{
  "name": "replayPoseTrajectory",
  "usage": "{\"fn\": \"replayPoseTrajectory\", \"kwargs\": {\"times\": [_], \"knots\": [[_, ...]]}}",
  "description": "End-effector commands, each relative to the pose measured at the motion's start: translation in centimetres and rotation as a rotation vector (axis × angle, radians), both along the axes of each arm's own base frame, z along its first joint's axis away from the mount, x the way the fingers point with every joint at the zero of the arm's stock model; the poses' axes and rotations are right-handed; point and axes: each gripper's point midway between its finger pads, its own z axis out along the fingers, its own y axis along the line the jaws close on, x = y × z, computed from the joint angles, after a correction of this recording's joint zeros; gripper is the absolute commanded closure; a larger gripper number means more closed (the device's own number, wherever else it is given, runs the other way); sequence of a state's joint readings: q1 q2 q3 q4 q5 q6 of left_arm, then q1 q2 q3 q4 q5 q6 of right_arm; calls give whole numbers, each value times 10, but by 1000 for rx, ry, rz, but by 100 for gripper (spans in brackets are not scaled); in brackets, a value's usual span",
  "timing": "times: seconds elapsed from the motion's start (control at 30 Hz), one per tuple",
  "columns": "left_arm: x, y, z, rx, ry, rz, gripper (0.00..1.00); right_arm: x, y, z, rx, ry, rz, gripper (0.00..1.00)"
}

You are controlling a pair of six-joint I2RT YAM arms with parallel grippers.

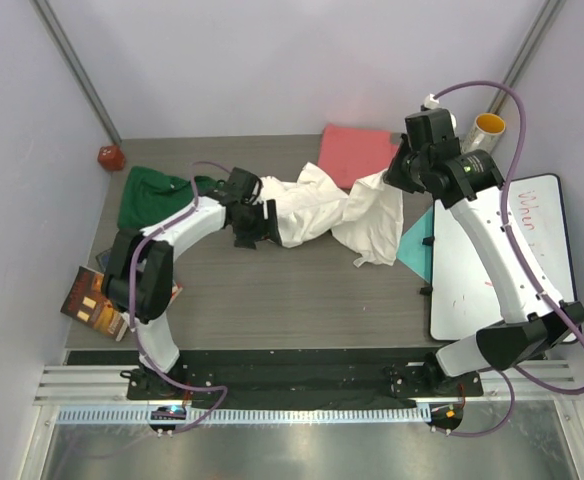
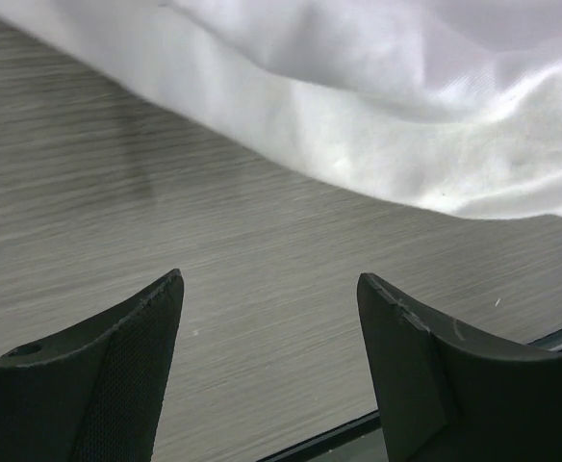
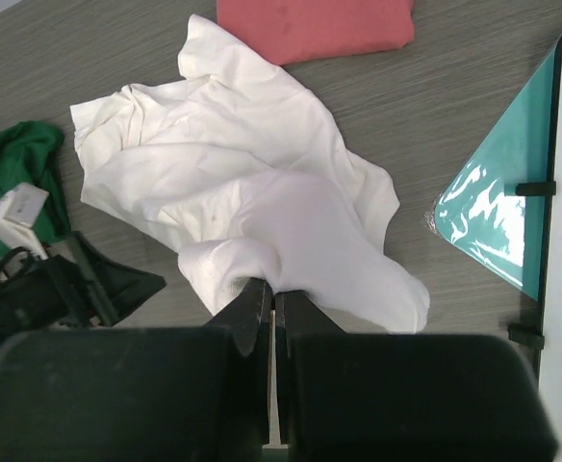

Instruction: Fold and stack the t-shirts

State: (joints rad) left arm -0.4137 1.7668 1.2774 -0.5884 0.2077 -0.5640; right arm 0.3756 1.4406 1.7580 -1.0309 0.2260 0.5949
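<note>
Nearest the lens in the right wrist view, the right claw (image 3: pixel 272 294) is clenched on a bunched fold of the white shirt (image 3: pixel 233 164). Its two fingers are pressed flat together with the cloth pinched at their tips. The grip holds that end of the shirt raised, so the rest of it hangs away and trails across the desk (image 2: pixel 156 192) in a rumpled, twisted band towards the other arm. Lifting one end this way looks meant to draw the cloth out so it can be spread flat before any fold is made.

The left claw (image 2: pixel 269 279) is released, its fingers wide apart with only bare wood between them. It sits low over the desk, just beside the near edge of the white shirt but apart from it. That pose suits a reach for the free end, so the two arms could pull the shirt taut between them.

The pink shirt (image 1: pixel 357 155) lies at the far side of the desk as a neat flat rectangle, touching the white one at its corner. It looks already folded and is probably the base of the stack. The green shirt (image 1: pixel 152 195) lies crumpled at the far left behind the left arm, seemingly waiting its turn. A teal sheet (image 1: pixel 417 240) lies beside the white shirt on the right, partly under a whiteboard (image 1: pixel 502 260). By my reckoning the work is at an early stage.
</note>
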Motion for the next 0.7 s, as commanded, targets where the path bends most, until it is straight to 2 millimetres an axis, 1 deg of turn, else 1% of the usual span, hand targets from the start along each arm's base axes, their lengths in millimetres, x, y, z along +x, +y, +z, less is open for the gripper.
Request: {"fn": "replayPoseTrajectory", "kwargs": {"times": [0.0,0.03,0.07,0.1,0.13,0.17,0.2,0.23,0.27,0.3,0.33,0.37,0.4,0.43,0.5,0.53,0.6,0.63,0.67], "knots": [[12,-24,-8,31,-8,-49,27,27,-1,31,57,-130,8,99],[17,-28,-7,37,-17,-49,27,31,-2,32,58,-132,12,99],[18,-31,-15,61,-12,-50,27,35,-4,32,59,-127,27,99],[20,-33,-14,64,-19,-48,27,42,-3,32,61,-126,31,99],[26,-36,-12,67,-32,-45,27,45,-3,32,63,-123,39,99],[28,-38,-13,72,-32,-36,27,49,-2,31,73,-116,52,99],[32,-37,-14,83,-40,-28,27,51,-1,34,82,-122,62,99],[39,-39,-9,81,-58,-23,26,56,1,29,83,-109,68,99],[42,-40,-8,86,-63,-26,26,59,3,28,89,-104,75,99],[42,-38,-13,106,-47,-27,26,60,6,27,98,-98,93,99],[49,-41,-7,103,-64,-29,26,65,6,20,97,-81,94,99],[51,-42,-7,108,-66,-43,26,67,6,17,95,-73,92,99],[50,-40,-9,121,-52,-50,26,66,12,15,121,-60,125,99],[55,-42,-3,120,-68,-51,27,68,14,9,124,-44,130,99],[60,-42,1,124,-87,-54,26,71,15,4,133,-34,136,99],[61,-42,-1,128,-90,-56,25,74,17,-1,134,-23,139,99],[65,-47,-3,124,-84,-74,25,77,19,-5,146,-14,147,99],[63,-49,-17,130,-43,-87,26,80,18,-7,150,-10,145,99],[62,-50,-23,132,-18,-95,26,83,18,-12,155,3,145,99]]}}
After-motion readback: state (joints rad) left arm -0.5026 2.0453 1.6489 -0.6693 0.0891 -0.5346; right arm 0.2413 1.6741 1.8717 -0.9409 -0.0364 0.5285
